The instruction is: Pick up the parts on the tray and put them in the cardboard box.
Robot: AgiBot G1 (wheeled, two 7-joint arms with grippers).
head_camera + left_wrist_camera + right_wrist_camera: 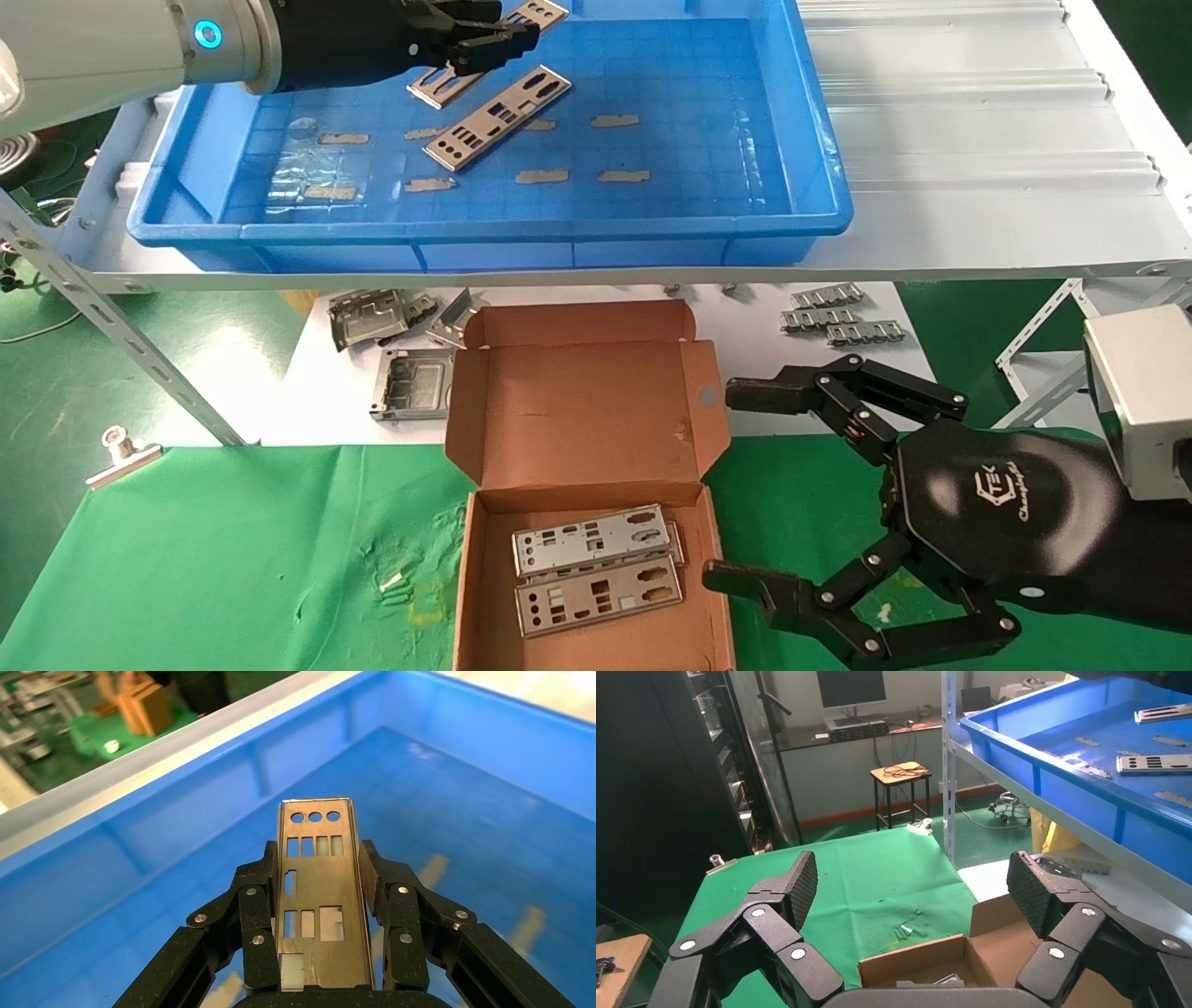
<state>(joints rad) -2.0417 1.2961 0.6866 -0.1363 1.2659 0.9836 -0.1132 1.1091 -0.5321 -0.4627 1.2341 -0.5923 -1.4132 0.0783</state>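
left gripper clamped on a plate in the tray, right gripper wide beside the box

the left gripper (484, 45) reached over the far left part of the blue tray (819, 168), its fingers (256, 910) closed on the long edges of one silver plate (316, 888). in the left wrist view this held plate stood between the two pads, its three round holes at the far end and rectangular cutouts along its length, with the tray floor behind it. in the head view the held plate (447, 82) ran slantwise, both ends sticking out past the gripper; whether it had left the floor could not be told.

a second plate (498, 117) lay flat and slanted on the gridded tray floor, just beside the gripper toward the robot, apart from it. tan tape scraps (542, 175) were stuck across the floor around it.

the cardboard box (587, 410) sat open on the green cloth (233, 559) below the shelf, its flap lid standing back. three plates lay inside on the box floor, one (591, 539) mostly covered by the other two (601, 596).

the right gripper (819, 485) hovered just right of the box, fingers spread wide and holding nothing. in the right wrist view its ridged pads (801, 885) stood well apart above the box corner (926, 966).

grey metal frames (405, 382) and small ridged strips (838, 321) lay on the white sheet behind the box. a binder clip (121, 452) gripped the cloth's left corner.
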